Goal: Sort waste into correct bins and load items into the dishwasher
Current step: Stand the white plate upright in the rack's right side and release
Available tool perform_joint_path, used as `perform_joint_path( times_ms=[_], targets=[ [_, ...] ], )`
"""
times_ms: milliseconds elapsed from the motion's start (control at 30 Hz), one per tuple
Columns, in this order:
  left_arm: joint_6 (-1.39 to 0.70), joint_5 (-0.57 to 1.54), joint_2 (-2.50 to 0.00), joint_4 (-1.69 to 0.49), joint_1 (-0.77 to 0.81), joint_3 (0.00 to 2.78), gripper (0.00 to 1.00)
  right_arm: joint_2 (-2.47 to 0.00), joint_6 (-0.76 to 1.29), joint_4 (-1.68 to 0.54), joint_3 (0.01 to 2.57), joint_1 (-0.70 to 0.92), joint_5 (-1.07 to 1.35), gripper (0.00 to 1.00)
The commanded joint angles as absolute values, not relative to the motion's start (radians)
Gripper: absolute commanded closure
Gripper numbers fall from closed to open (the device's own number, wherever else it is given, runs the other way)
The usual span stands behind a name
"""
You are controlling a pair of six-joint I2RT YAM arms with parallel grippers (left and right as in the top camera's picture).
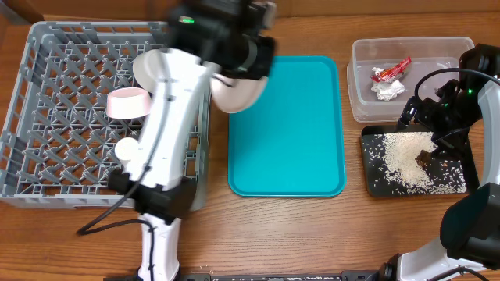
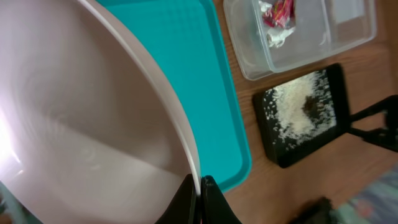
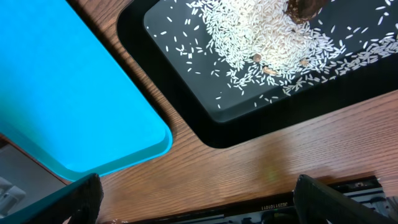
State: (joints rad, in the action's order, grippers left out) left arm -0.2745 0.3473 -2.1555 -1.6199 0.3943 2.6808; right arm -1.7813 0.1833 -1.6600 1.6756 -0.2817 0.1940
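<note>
Left of frame: large square grey plastic dish rack (image 1: 55, 94), with a small pinkish bowl (image 1: 127, 103) and a small white cup (image 1: 125, 148) inside.

Centre: your left pincer (image 2: 200, 190) is clamped tight on the rim of the round white plate (image 2: 93, 124), at the left edge of the flat teal tray (image 1: 289, 140).

Upper right: clear rectangular plastic tub (image 1: 358, 78) holding a red printed wrapper (image 1: 391, 70) and a white paper wad (image 1: 388, 90).

Below it: shallow black tray (image 1: 373, 183) with rice grains (image 1: 402, 160) and a brown lump (image 1: 424, 158).

Your right pincer (image 3: 199, 202) gapes wide, empty, over that tray.

Wooden table (image 1: 297, 234) — grey dish rack (image 1: 62, 101); teal tray (image 1: 289, 133); clear tub (image 1: 412, 40); black tray (image 1: 373, 184).
</note>
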Motion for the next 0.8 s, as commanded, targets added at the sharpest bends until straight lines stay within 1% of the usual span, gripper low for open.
perform_joint_path(
  times_ms=[0,67,200,333,567,767],
  targets=[
    [-0.185,0.529,-2.138,-1.665,0.292,2.694,0.96,-1.748,0.187,-1.656,1.69,-0.289,0.184,0.0],
    [-0.139,0.592,-2.138,-1.69,0.241,2.687,0.96,-1.748,0.186,-1.656,1.69,-0.289,0.184,0.0],
    [-0.014,0.831,-2.138,-1.69,0.146,2.657,0.96,-1.748,0.186,-1.656,1.69,-0.289,0.184,0.0],
    [0.057,0.967,-2.138,-1.689,0.066,2.619,0.96,-1.748,0.186,-1.657,1.69,-0.289,0.184,0.0],
    [0.114,1.048,-2.138,-1.69,-0.041,2.515,0.96,-1.748,0.186,-1.655,1.69,-0.289,0.184,0.0],
    [0.189,1.048,-2.138,-1.689,-0.093,2.328,0.96,-1.748,0.186,-1.657,1.69,-0.289,0.184,0.0]
  ],
)
